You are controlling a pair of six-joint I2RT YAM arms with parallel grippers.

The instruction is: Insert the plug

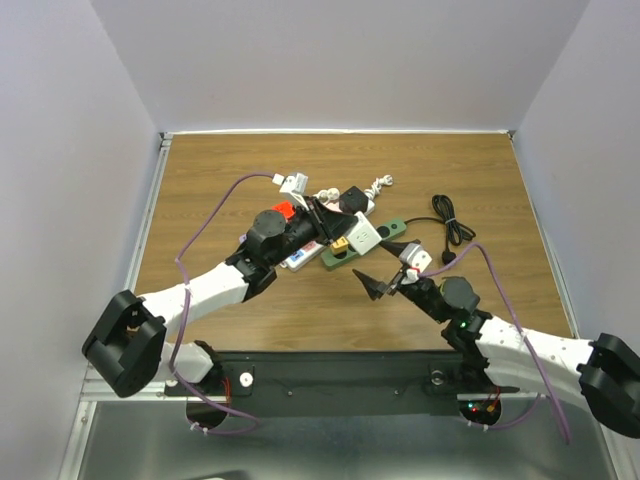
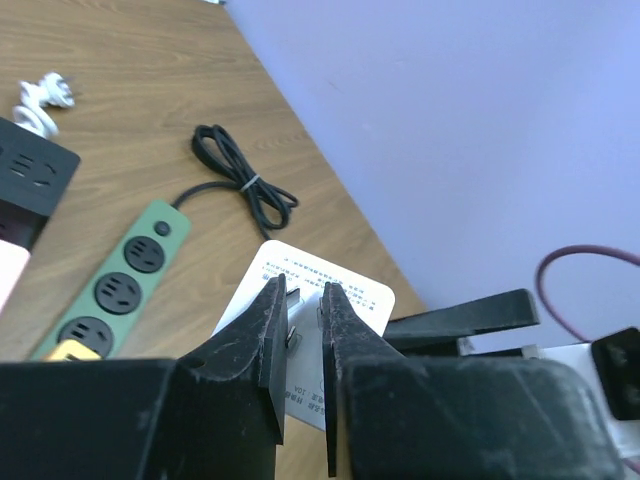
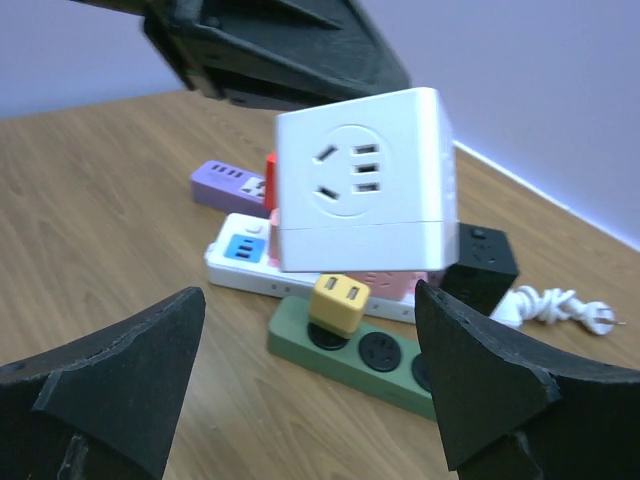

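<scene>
The left gripper [image 2: 303, 305] has its fingers clamped on the back of the white cube plug [image 3: 360, 180]. The plug is held off the table, tilted, over the green power strip [image 2: 110, 268] (a yellow adapter [image 3: 338, 300] sits in one of its sockets). Further right, the right gripper [image 1: 388, 283] faces the cube, fingers spread wide and holding nothing, with a coiled black cord [image 1: 452, 222] lying on the table beyond it.

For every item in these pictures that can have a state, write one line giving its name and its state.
left end effector: shut on white cube adapter
white cube adapter: held in the air, unplugged
right end effector: open, empty
green power strip: flat on the table, several sockets free
yellow adapter: plugged into green power strip
black cable: coiled and tied
white cable: bundled, plug loose
</scene>
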